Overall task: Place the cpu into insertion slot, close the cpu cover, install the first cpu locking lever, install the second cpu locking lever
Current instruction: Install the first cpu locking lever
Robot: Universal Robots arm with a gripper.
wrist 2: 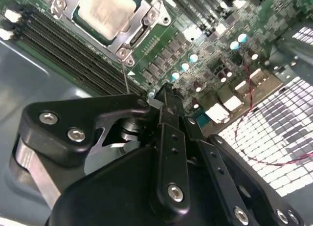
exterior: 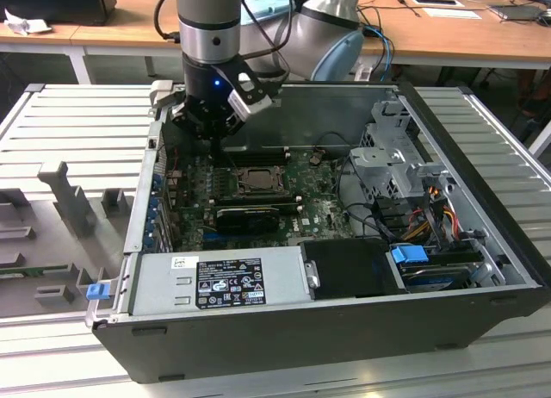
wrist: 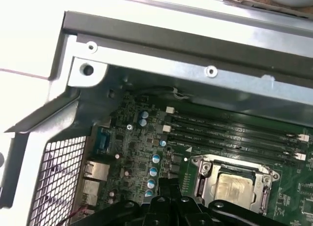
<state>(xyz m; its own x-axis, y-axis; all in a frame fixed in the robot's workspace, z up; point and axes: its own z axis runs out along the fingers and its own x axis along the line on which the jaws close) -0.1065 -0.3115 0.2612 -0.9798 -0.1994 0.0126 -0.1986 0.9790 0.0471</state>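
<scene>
CPU seated in socket, hand above the board.
We see the cpu (wrist: 234, 186) lying in the insertion slot (wrist: 198, 179), cpu cover (wrist 2: 142, 30) framing it, inside the open computer case (exterior: 482, 234); the hand (exterior: 215, 131) hovers near, fingers together, empty.

The exterior view looks down at an angle from in front of the open case (exterior: 344, 329), taking in all of it. Both wrist views sit close above the board, past the gripper (wrist 2: 164, 94), sharing the slot (wrist: 237, 184) and memory slots (wrist: 234, 133)
</scene>
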